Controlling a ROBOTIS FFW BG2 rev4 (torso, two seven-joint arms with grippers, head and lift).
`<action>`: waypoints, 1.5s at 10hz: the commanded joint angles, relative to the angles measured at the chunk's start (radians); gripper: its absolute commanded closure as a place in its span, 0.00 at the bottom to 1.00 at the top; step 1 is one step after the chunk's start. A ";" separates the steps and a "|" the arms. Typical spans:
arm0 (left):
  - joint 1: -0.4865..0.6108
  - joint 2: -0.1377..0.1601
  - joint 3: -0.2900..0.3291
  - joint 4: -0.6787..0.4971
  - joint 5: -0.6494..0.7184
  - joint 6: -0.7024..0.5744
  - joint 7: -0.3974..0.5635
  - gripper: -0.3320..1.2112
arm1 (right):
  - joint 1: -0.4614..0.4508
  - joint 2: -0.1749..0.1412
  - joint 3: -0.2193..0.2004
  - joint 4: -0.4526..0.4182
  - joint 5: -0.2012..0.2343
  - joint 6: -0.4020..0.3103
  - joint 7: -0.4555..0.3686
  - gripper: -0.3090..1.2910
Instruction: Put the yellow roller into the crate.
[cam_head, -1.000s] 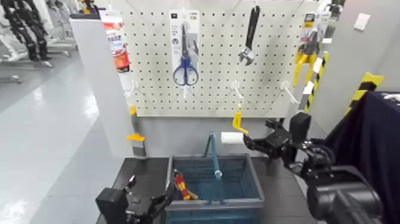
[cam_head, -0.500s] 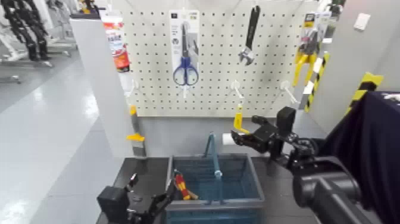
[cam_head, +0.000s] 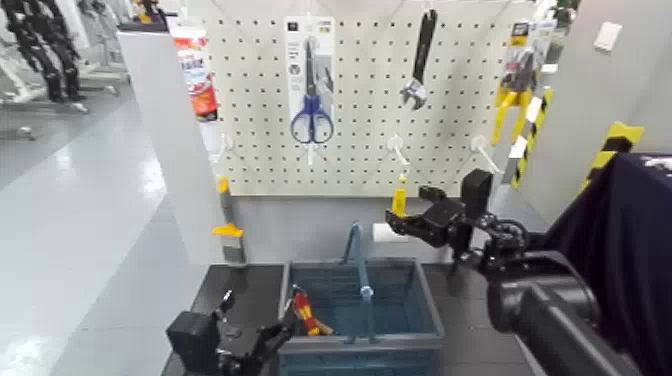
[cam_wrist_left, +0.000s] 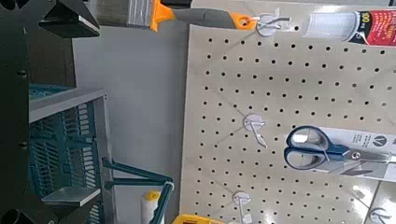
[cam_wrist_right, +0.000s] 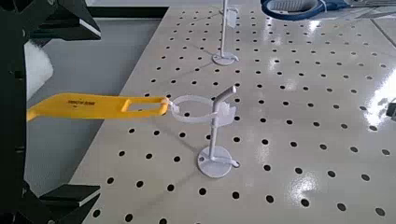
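Observation:
The yellow roller (cam_head: 399, 198) hangs from a white peg on the pegboard, its white sleeve (cam_head: 384, 232) low beside the crate's back. My right gripper (cam_head: 408, 222) is open at the roller. In the right wrist view its black fingers (cam_wrist_right: 65, 21) stand on either side of the yellow handle (cam_wrist_right: 93, 105), which hangs from a ring hook (cam_wrist_right: 196, 110). The blue-grey crate (cam_head: 425, 300) sits below on the black table, its upright handle (cam_head: 358, 265) in the middle. My left gripper (cam_head: 255, 335) waits open by the crate's left front corner.
Blue-handled scissors (cam_head: 311, 110), a wrench (cam_head: 420, 60) and yellow-handled pliers (cam_head: 515, 95) hang on the pegboard above. A red-and-yellow tool (cam_head: 305, 312) lies inside the crate. A white pillar (cam_head: 180, 150) stands at the left, dark cloth (cam_head: 630, 250) at the right.
My right gripper has moved left and towards the pegboard, from beside the roller to straddling its handle. The left arm has barely shifted.

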 joint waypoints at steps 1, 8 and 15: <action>-0.005 0.000 -0.006 0.000 0.000 0.001 0.000 0.28 | -0.029 0.016 -0.013 0.068 -0.003 -0.018 0.016 0.41; -0.004 0.000 -0.005 0.000 0.000 0.001 0.000 0.28 | -0.036 0.025 0.015 0.065 -0.006 -0.004 0.002 0.95; 0.003 0.000 0.001 0.000 0.002 0.001 -0.002 0.28 | -0.008 0.025 0.005 0.035 -0.042 -0.013 0.021 0.97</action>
